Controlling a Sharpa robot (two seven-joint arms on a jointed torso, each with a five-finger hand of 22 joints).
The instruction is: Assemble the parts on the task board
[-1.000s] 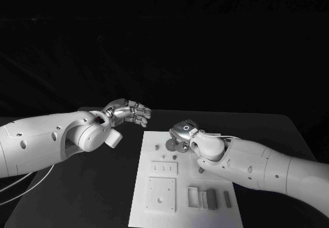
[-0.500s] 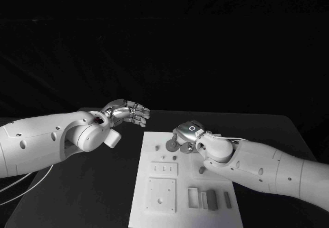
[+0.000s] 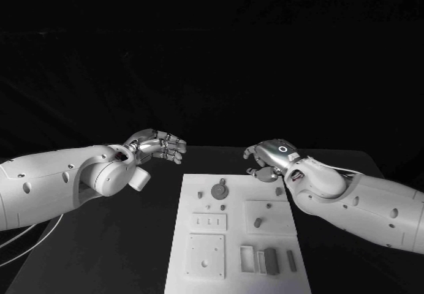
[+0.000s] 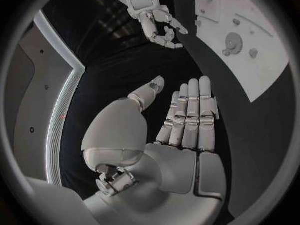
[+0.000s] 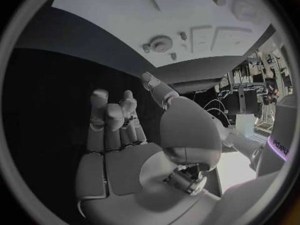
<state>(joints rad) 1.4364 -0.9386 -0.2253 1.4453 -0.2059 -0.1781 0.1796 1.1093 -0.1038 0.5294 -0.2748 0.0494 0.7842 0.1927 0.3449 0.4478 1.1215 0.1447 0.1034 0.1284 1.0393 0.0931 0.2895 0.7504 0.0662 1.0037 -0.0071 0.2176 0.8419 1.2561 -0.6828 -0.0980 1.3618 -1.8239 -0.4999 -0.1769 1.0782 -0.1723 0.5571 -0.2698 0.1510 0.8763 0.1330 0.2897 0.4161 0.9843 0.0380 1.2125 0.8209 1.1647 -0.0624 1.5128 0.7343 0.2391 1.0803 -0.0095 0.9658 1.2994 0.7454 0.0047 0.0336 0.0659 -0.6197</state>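
The white task board [image 3: 238, 242] lies in the middle of the black table. A round grey gear [image 3: 219, 191] lies flat near its far end, with small grey pegs [image 3: 258, 222] around it. Grey blocks [image 3: 270, 260] stand at the near right corner. My right hand [image 3: 269, 159] hovers off the board's far right corner, fingers loosely bent and holding nothing; its bare palm [image 5: 122, 165] shows the same. My left hand [image 3: 159, 146] floats beyond the far left corner, fingers slightly curled and close together, empty. The gear [image 5: 161, 44] and board [image 4: 256, 60] appear in both wrist views.
Two flat white plates [image 3: 209, 220] [image 3: 206, 256] with small holes sit on the board's left side, and a square plate [image 3: 268, 215] carries a peg on the right. Bare black table [image 3: 115, 245] lies on either side of the board.
My right hand has lifted off the gear and drawn back to the right, beyond the board's far corner. The gear now lies uncovered. My left hand has barely shifted.
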